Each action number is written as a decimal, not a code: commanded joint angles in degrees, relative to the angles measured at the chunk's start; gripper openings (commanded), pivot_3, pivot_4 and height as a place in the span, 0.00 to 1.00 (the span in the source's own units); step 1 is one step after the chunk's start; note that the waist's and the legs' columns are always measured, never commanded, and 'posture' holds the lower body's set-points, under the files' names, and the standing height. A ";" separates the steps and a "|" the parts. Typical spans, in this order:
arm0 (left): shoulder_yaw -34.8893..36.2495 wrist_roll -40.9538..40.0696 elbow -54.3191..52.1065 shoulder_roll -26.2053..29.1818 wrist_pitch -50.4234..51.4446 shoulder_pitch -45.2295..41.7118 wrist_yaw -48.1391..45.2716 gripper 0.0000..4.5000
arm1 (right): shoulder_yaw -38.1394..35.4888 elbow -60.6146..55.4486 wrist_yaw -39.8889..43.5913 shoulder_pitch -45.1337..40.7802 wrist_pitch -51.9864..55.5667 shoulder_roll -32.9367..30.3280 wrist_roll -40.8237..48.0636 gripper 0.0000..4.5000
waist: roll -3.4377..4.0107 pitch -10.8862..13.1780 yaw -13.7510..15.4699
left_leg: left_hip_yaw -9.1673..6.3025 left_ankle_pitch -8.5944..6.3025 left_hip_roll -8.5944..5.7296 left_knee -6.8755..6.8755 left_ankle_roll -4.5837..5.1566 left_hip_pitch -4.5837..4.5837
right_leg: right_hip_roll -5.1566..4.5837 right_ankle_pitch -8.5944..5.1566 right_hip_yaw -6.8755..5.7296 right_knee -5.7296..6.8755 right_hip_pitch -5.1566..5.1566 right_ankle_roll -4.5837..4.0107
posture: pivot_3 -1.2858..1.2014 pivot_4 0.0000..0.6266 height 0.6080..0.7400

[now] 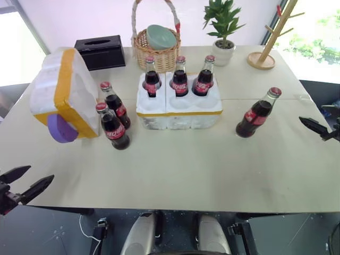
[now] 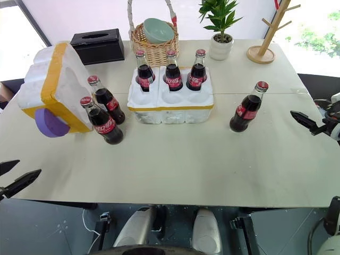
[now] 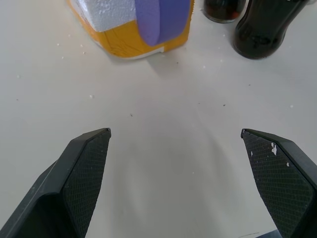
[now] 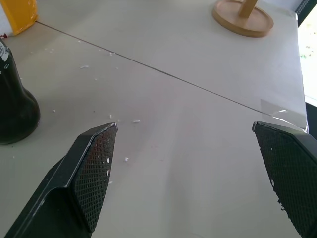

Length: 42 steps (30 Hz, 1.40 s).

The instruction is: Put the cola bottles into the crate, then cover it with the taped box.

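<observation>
Cola bottles [image 1: 180, 77]: we see three glass ones standing in the back wells of the white foam crate [image 1: 179, 110] mid-table, two beside the tilted taped box [image 1: 64, 94], one apart at right. Our left gripper [image 1: 24, 182] and right gripper [image 2: 305, 121] hang empty, spread wide, over the smooth beige table [image 1: 175, 170] by bright windows.

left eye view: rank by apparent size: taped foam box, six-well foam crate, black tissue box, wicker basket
1. White styrofoam box with yellow tape
2. Low white six-well foam crate
3-4. Black tissue box and woven wicker basket: look alike, not ranked.
</observation>
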 commanded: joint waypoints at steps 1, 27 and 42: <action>1.75 -0.55 -0.57 0.40 0.27 -0.06 0.43 0.98 | -1.71 -2.21 -0.09 -0.73 -0.28 -1.51 1.16 1.00 | 0.00 0.00 0.00 | 0.00 0.00 0.00 0.00 0.00 0.00 | 0.00 0.00 0.00 0.00 0.00 0.00 | 0.52 0.24 0.97; 0.67 -2.98 -0.46 2.61 3.44 -4.34 -0.13 0.98 | -1.60 -2.37 2.51 -2.82 2.14 -1.98 1.27 1.00 | 0.00 0.00 0.08 | 0.14 0.00 0.00 0.02 0.00 -0.01 | 0.01 0.04 0.09 0.00 -0.06 0.00 | 0.52 0.24 0.97; -5.28 -12.55 -12.92 6.48 11.32 -10.25 -0.16 0.98 | -9.41 -53.42 17.28 14.89 42.29 -6.63 26.21 1.00 | 0.03 -0.02 0.28 | 0.29 0.00 0.18 -0.03 0.01 -0.09 | 0.03 0.05 0.24 0.05 -0.23 -0.02 | 0.52 0.24 0.97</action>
